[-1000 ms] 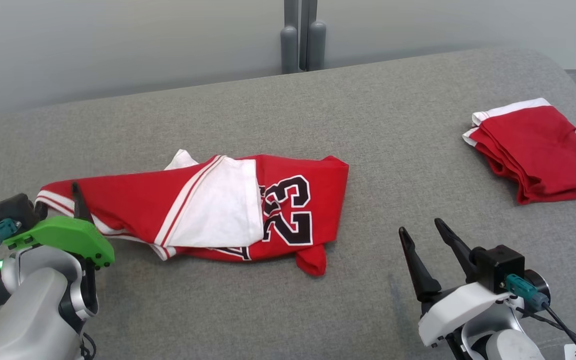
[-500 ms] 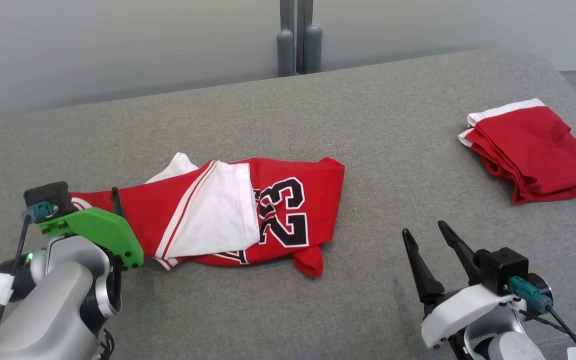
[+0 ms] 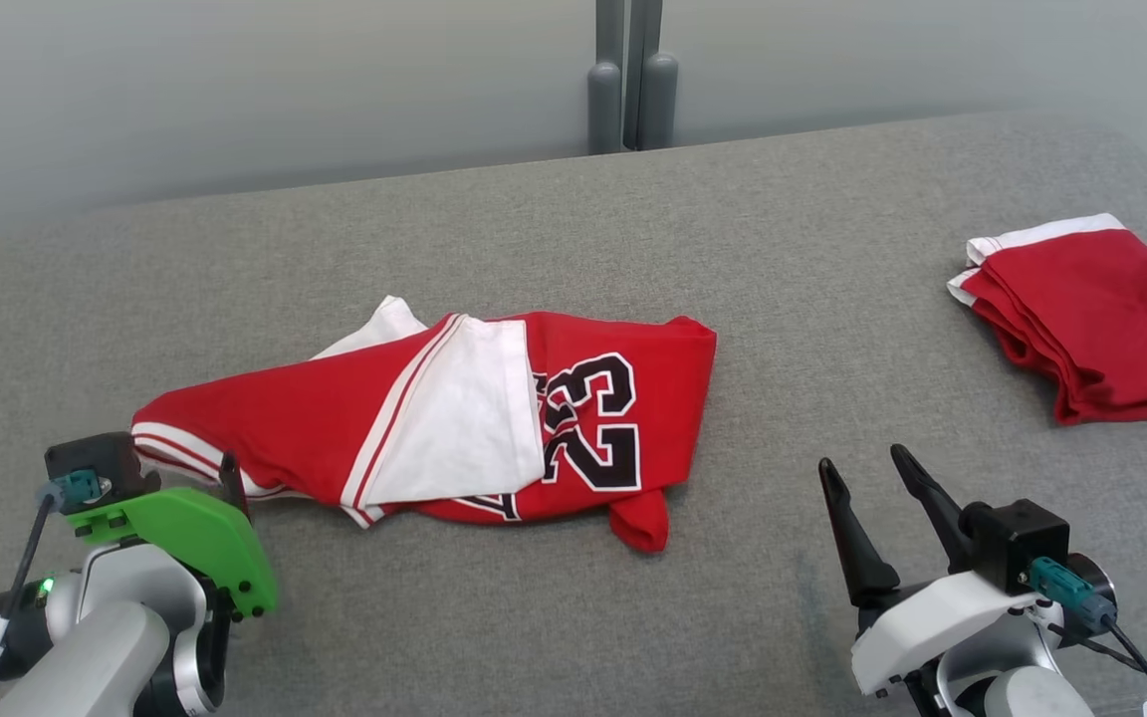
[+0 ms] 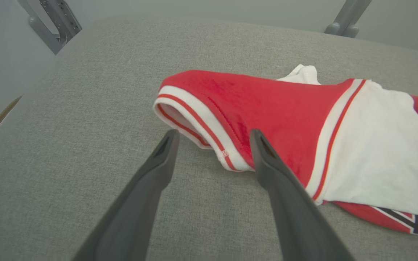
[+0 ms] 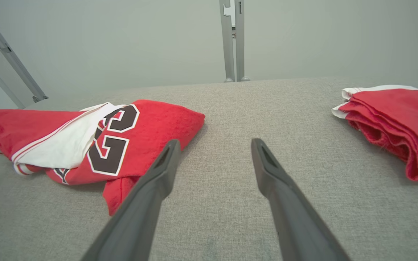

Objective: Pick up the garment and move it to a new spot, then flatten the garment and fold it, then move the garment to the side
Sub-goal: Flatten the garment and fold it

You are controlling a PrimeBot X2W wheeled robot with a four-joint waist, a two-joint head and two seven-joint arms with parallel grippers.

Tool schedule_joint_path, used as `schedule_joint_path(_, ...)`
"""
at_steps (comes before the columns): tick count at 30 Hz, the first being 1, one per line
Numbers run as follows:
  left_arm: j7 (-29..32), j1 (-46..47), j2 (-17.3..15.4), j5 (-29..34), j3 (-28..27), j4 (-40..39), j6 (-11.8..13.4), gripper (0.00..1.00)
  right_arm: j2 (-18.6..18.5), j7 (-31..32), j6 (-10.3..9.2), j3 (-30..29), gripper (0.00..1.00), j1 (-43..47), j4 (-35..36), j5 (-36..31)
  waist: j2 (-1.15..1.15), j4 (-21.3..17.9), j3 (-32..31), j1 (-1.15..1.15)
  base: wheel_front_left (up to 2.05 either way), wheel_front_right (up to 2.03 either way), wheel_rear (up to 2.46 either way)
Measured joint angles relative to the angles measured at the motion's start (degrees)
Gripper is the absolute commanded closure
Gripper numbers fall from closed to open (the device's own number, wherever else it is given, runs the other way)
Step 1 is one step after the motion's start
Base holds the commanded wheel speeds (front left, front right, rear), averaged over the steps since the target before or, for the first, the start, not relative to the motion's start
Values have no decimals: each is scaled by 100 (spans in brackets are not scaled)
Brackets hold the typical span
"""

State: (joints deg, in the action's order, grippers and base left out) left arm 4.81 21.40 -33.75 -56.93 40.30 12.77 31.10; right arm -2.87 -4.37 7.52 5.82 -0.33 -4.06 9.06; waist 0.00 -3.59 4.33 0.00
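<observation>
Grey fabric surface carries 2 red garments: 1 crumpled jersey, number 23, white panel, lying centre-left; 1 folded garment well apart at far right. 2 grippers: left gripper jaws spread, empty, at jersey's striped hem; right gripper jaws spread, empty, near jersey's lower right corner

Place: a robot test room, lab-like.
Surface: grey fabric-covered table, rounded corners.
Backdrop: plain grey wall; metal posts at 12 o'clock.
</observation>
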Motion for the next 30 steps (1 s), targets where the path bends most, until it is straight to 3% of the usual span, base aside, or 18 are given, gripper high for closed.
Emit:
schedule_joint_path(8, 155, -145, -115, 235, 363, -658, 80, 0, 0, 25, 0, 67, 0, -8, 4, -4, 0, 112, -21, 0, 0, 0, 0)
schedule_joint_path(13, 385, 259, 232, 513, 849, -687, -120, 0, 2, 32, 0, 200, 0, -53, -9, -4, 0, -44, 5, 0, 0, 0, 0)
schedule_joint_path(20, 430, 727, 758, 754, 1260, -144, -511, 0, 0, 24, 0, 158, 0, -108, -2, -11, 0, -429, 112, 0, 0, 0, 0)
schedule_joint_path(30, 363, 994, 1011, 766, 1296, 522, -675, 0, -1, -77, 0, 188, 0, -169, -14, 36, 0, -974, 368, 0, 0, 0, 0)
